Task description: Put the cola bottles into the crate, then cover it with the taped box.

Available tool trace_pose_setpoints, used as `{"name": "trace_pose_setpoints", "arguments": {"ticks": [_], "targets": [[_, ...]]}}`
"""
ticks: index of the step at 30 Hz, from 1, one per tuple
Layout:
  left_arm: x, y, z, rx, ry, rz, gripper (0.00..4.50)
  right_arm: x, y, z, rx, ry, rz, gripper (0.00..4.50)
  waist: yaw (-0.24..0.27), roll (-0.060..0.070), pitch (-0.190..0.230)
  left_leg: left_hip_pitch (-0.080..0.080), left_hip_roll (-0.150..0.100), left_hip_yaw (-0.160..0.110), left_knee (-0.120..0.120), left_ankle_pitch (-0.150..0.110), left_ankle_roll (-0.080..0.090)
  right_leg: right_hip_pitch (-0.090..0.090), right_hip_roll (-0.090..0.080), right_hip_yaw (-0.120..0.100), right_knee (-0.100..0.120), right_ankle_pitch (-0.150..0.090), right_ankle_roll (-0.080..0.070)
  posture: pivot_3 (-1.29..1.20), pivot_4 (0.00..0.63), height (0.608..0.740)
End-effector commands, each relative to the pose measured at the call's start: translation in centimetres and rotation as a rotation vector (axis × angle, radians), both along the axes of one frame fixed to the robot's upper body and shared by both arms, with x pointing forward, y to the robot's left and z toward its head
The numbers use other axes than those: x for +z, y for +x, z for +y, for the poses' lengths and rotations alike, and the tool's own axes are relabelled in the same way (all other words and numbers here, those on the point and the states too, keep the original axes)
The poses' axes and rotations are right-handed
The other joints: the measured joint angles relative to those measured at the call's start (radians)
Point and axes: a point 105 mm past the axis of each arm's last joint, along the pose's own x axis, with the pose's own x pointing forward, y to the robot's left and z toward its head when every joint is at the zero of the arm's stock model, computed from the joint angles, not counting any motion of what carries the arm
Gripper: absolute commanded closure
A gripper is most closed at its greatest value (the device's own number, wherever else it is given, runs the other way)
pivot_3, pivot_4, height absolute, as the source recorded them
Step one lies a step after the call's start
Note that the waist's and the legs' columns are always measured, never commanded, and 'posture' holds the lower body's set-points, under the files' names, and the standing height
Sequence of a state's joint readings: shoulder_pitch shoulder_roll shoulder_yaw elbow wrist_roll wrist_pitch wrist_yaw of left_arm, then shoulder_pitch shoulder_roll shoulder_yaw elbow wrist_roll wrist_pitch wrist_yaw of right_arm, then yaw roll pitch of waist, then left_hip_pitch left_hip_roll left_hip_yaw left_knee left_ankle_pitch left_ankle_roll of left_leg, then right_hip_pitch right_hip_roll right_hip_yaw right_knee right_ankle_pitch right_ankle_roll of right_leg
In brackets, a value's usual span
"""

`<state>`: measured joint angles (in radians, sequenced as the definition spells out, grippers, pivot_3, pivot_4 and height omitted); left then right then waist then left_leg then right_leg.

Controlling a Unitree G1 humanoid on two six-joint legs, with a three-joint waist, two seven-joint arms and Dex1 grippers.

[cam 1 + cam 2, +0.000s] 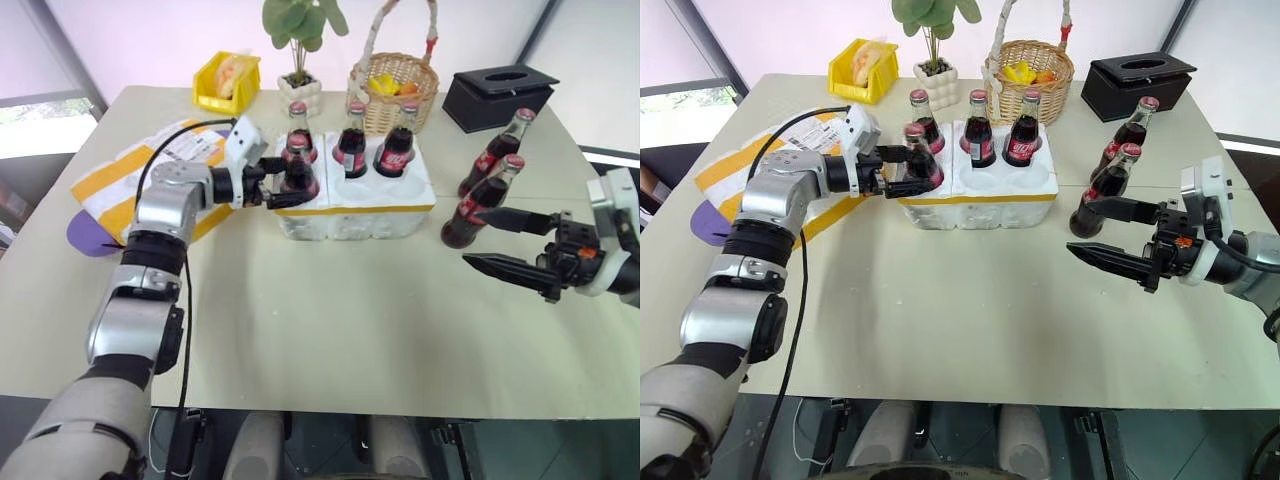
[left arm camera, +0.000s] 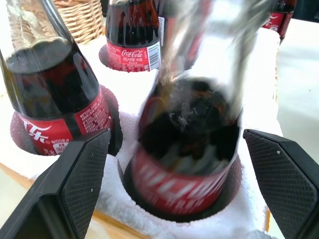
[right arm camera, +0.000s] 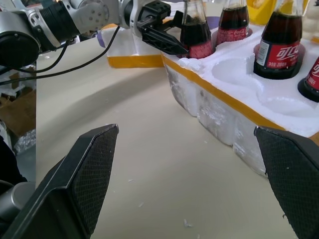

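Note:
The white styrofoam crate point(image 1: 352, 205) with a yellow tape strip sits mid-table. Three cola bottles point(image 1: 352, 140) stand in its back row. A fourth cola bottle point(image 2: 189, 164) sits in the front left hole, and my left gripper point(image 1: 285, 185) stands open around it, with a gap on each side between fingers point(image 2: 75, 184) and glass. Two more cola bottles point(image 1: 482, 200) stand on the table right of the crate. My right gripper point(image 1: 477, 237) hangs open and empty just in front of them. The taped box point(image 1: 110, 185) lies at the left under my left arm.
Along the far edge stand a yellow bin point(image 1: 228, 80), a potted plant point(image 1: 300, 85), a wicker basket point(image 1: 392, 90) and a black tissue box point(image 1: 498, 95). Bare tabletop point(image 1: 340, 320) stretches from the crate to the near edge.

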<state>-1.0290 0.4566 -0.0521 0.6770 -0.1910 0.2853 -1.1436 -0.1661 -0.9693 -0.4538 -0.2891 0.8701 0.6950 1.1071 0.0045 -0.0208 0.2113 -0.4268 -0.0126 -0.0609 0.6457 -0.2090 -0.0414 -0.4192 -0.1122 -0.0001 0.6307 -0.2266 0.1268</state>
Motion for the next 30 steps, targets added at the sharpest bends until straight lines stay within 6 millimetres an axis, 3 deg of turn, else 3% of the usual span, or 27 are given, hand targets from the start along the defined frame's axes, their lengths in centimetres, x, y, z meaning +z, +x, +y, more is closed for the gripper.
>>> {"name": "trace_pose_setpoints", "arguments": {"ticks": [1, 9, 15, 21, 30], "targets": [[2.9, -0.9, 0.7, -0.016, -0.036, -0.079, 0.07, 0.5, -0.1, -0.3, -0.001, -0.014, -0.033, 0.00, 0.000, 0.000, 0.000, 0.000, 0.000, 0.000, 0.000, 0.000, 0.000, 0.000, 0.000, 0.000, 0.000, 0.000, 0.000, 0.00, 0.150, 0.740], [7.5, -6.4, 3.7, -0.077, -0.059, -0.125, 0.07, 0.0, 0.6, -1.1, -0.052, -0.048, -0.025, 0.00, -0.018, 0.000, 0.000, 0.000, 0.001, 0.000, 0.000, 0.000, 0.000, 0.000, 0.000, 0.000, 0.000, 0.000, 0.000, 0.00, 0.150, 0.740], [9.8, -11.3, 3.4, -0.205, -0.180, -0.015, 0.07, -1.0, 1.5, -2.0, -0.155, -0.069, -0.041, 0.00, -0.017, 0.000, 0.000, 0.001, 0.001, 0.000, 0.000, 0.000, 0.000, 0.001, 0.000, 0.000, 0.000, 0.000, -0.001, 0.00, 0.150, 0.740], [8.2, -14.1, 2.5, -0.277, -0.169, 0.078, 0.07, -2.4, 2.5, -3.4, -0.289, -0.047, -0.027, 0.00, -0.018, 0.001, 0.000, 0.001, 0.001, 0.000, 0.000, 0.000, 0.000, 0.002, 0.000, 0.000, 0.000, 0.000, -0.001, 0.00, 0.150, 0.740], [6.5, -14.1, 2.4, -0.246, -0.155, 0.097, 0.07, -3.6, 5.0, -5.1, -0.495, 0.090, -0.022, 0.00, -0.020, 0.001, 0.000, 0.002, 0.001, 0.000, 0.001, 0.000, 0.000, 0.002, 0.000, 0.001, 0.000, -0.002, -0.005, 0.00, 0.150, 0.740]]}}
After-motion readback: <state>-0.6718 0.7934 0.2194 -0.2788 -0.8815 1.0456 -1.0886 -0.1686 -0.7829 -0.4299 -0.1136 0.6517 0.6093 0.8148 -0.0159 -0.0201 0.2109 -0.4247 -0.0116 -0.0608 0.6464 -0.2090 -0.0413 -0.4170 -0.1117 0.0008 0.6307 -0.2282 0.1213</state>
